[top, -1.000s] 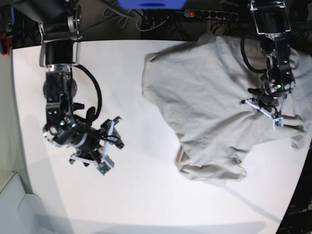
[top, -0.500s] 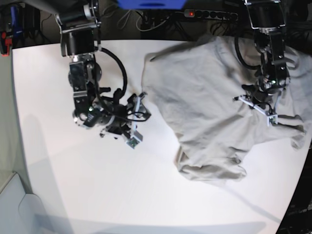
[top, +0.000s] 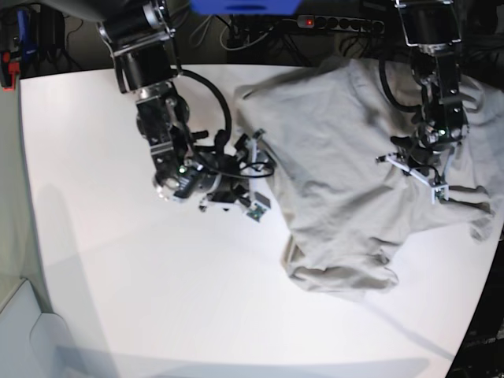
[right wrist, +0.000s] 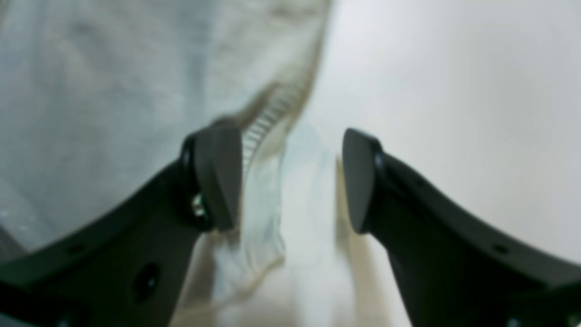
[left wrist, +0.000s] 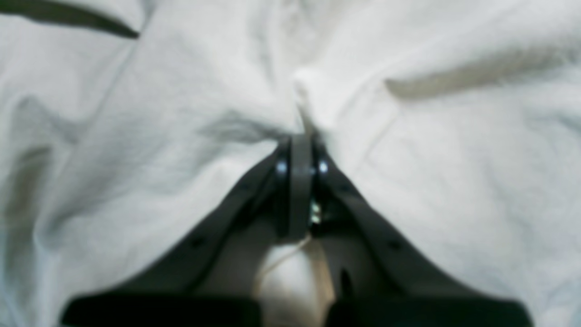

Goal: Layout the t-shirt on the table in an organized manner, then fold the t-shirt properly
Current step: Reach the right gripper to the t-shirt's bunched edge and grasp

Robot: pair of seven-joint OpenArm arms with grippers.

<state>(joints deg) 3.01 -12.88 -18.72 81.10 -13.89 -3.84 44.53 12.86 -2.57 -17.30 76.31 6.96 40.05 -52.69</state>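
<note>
- Your right gripper (right wrist: 290,181) stands wide open and holds nothing. In the right wrist view one finger (right wrist: 218,177) is over the cloth and the other is over the bare table (right wrist: 454,91), so the ribbed edge of the t-shirt (right wrist: 113,91) runs up between them.
- Your left gripper (left wrist: 300,150) is fully closed. In the left wrist view its tips pinch a small ridge of the t-shirt, and creases run out from this point.
- In the base view the right gripper (top: 250,169) is at the left border of the t-shirt (top: 339,157), a little left of the frame centre. The left gripper (top: 421,169) is on the cloth at the right side.
- The t-shirt lies crumpled in the upper right part of the table (top: 118,299), with its right part reaching the table edge.
- I judge you are in the layout step; folding is not begun.
- Next, I think you must lower the right gripper a little and close it on this edge, then pull both grips apart to flatten the cloth.
</note>
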